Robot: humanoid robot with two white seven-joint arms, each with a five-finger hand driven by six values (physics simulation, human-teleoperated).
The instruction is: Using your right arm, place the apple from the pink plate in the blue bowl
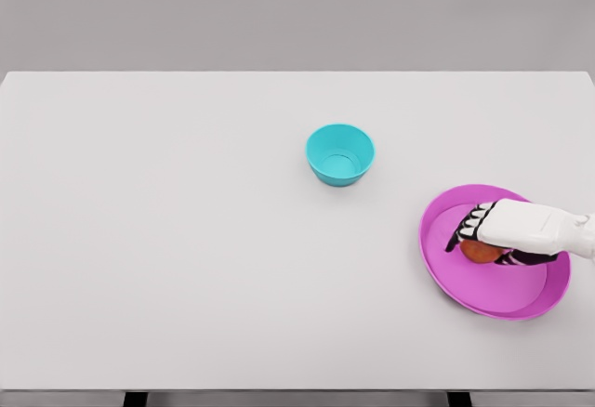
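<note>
- The right hand (502, 235) lies over the apple (480, 252) on the pink plate (493, 303), fingers curled around it.
- This looks like the grasping step.
- Next: lift the apple clear and carry it left to the blue bowl (340, 153), well apart.

apple (480, 252): mostly covered by right hand (507, 230) | right arm: cut off at right picture edge | counter (186, 240): legs cropped at bottom edge
</note>
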